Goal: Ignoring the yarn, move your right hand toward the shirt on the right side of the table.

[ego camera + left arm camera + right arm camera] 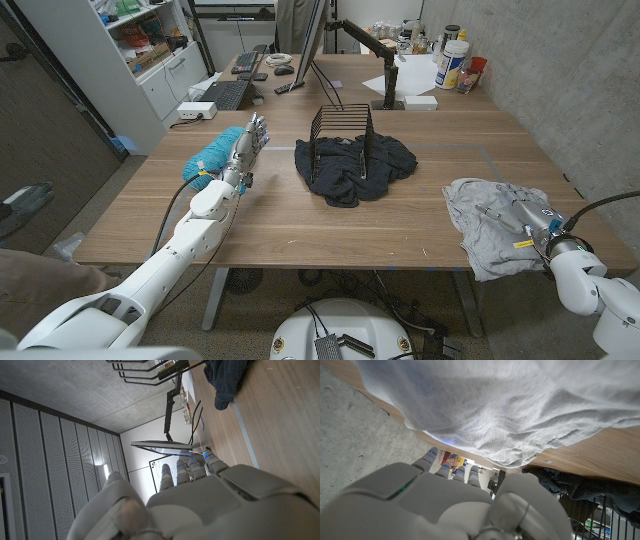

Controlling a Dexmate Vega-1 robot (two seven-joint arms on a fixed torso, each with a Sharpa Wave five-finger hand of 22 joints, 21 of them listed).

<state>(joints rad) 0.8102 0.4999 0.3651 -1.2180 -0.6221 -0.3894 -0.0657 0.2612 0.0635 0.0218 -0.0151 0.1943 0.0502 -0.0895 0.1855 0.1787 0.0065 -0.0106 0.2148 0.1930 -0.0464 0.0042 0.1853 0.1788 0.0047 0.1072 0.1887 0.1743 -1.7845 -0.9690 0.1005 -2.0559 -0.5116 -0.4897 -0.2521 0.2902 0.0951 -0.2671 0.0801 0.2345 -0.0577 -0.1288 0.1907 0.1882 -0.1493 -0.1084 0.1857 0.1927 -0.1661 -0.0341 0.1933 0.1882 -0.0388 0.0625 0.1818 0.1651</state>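
Even, diffuse indoor light covers the wooden table [300, 215], with soft, short shadows under the dark clothing [355, 165]. The head view is sharp, bending slightly at its edges. In the wrist views each near hand is blurred, and the pale shirt [510, 405] looks soft; a ceiling lamp [98, 467] glares.

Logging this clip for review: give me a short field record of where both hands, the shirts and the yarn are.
right hand: over the grey shirt, fingers spread, holding nothing
left hand: fingers straight, beside the teal yarn
dark shirt: bunched at table centre, around the black wire rack
table: wooden
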